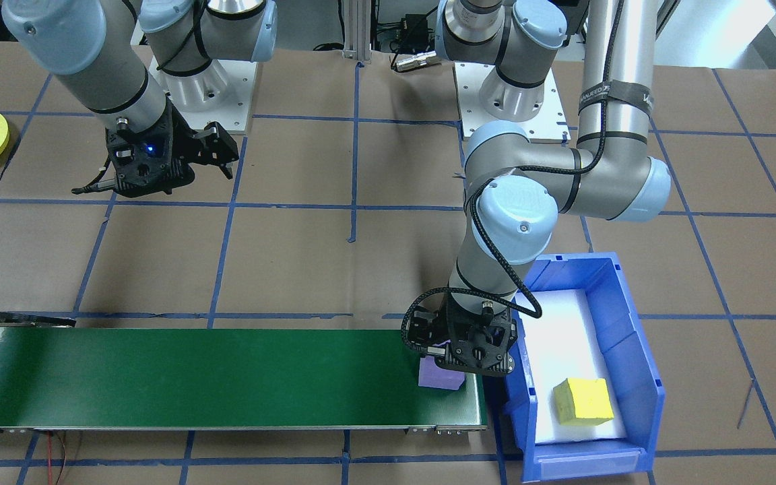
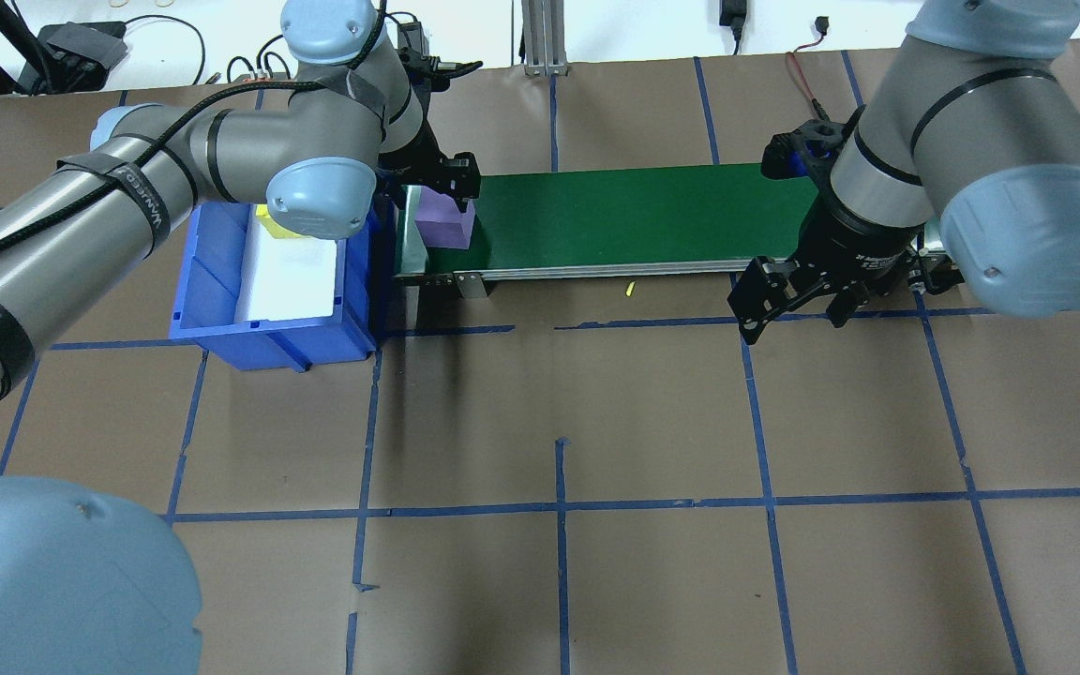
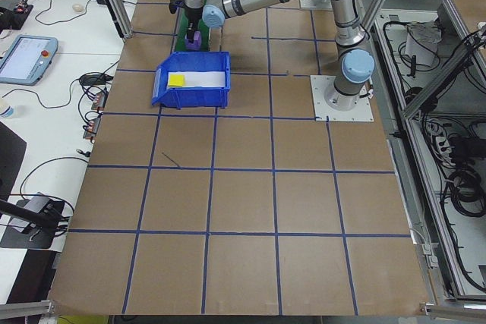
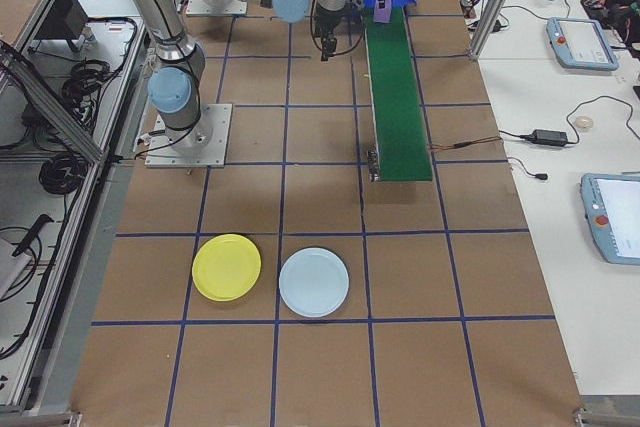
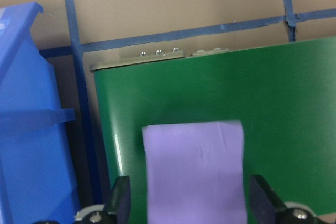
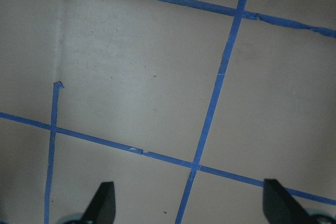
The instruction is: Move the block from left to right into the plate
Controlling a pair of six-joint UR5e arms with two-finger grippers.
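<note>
Covering table [image 2: 652, 581]: brown paper, blue tape grid. Blue bin [image 1: 637, 350] holds yellow block [image 1: 583, 401]. Left gripper [image 5: 191, 203] spread around purple block [image 5: 194, 174]; right gripper [image 6: 189, 208] spread, empty.

A purple block [image 1: 440, 377] sits upright on the green belt's end; the round yellow plate [image 4: 226, 267] lies flat, well apart.

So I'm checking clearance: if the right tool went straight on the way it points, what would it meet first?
The right tool points down at bare brown table paper crossed by blue tape lines. Nothing lies between, so it would likely meet the table first.
</note>
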